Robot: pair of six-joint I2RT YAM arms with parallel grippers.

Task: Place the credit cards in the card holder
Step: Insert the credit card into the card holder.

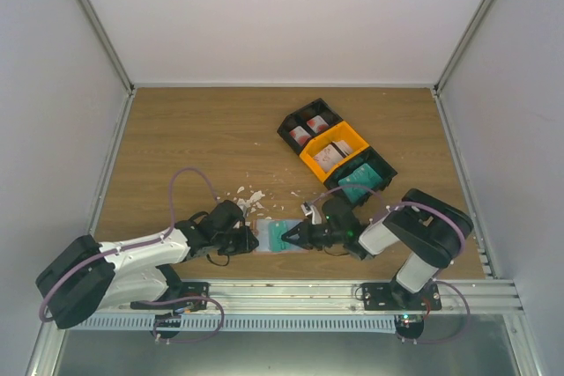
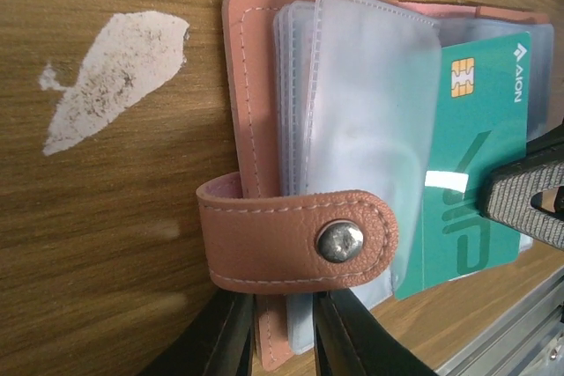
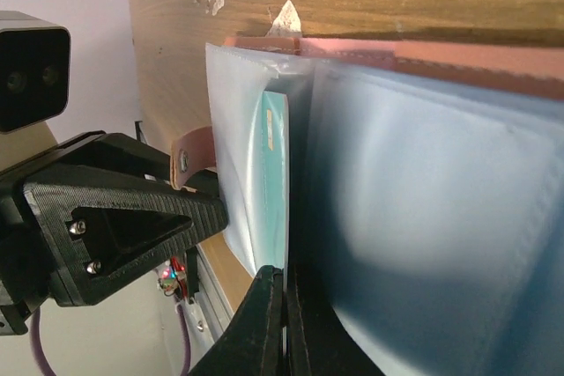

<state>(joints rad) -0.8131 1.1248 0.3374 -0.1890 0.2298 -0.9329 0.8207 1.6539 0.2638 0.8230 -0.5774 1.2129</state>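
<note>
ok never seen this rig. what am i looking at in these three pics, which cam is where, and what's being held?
Two small robot arms are bolted at the near edge of a wooden table. The wide picture comes from a fixed camera above and behind them; the other two come from cameras on each wrist.

Between the arms lies an open pink card holder with clear plastic sleeves. The left gripper has its fingers around the holder's edge, pinning it. The right gripper is shut on a teal credit card, which sits partly inside a sleeve.

Farther back are two black bins and an orange bin, holding more cards. The white flecks nearby look like chipped patches or crumbs on the wood.
</note>
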